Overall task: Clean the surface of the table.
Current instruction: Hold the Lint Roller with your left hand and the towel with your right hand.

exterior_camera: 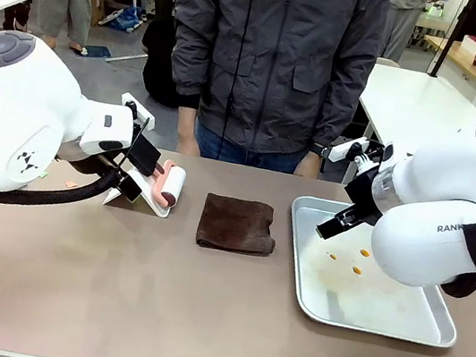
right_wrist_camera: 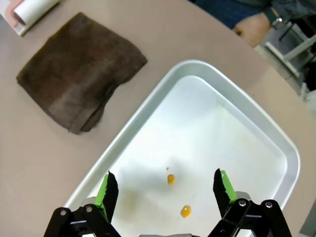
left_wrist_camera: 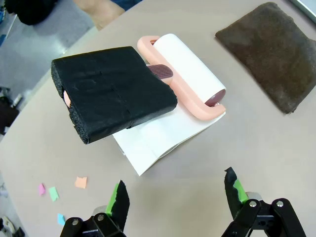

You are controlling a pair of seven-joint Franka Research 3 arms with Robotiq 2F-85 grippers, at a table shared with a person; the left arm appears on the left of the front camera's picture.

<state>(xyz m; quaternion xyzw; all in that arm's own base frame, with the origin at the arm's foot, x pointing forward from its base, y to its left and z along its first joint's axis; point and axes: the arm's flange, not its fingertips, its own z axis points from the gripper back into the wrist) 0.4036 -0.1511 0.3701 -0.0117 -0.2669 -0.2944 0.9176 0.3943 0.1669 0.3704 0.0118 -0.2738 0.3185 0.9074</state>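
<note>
The beige-brown table [exterior_camera: 155, 301] spans the front view. My left gripper [exterior_camera: 141, 170] hangs open just above and short of a lint roller [left_wrist_camera: 185, 64] with a pink frame and a black foam-wrapped handle [left_wrist_camera: 113, 98], lying on a white stand [left_wrist_camera: 163, 140]. Nothing sits between the left gripper's [left_wrist_camera: 176, 197] fingers. A folded brown cloth [exterior_camera: 238, 224] lies flat mid-table. My right gripper [exterior_camera: 348, 210] is open above the left part of a silver tray [exterior_camera: 431, 331]. In the right wrist view that gripper [right_wrist_camera: 165, 190] is empty.
Orange spots [right_wrist_camera: 170, 178] mark the tray floor. Small coloured paper scraps [left_wrist_camera: 80, 181] lie on the table left of the roller. A person in a grey jacket [exterior_camera: 275, 58] stands at the far edge, one hand [right_wrist_camera: 252, 27] by the tray's far corner.
</note>
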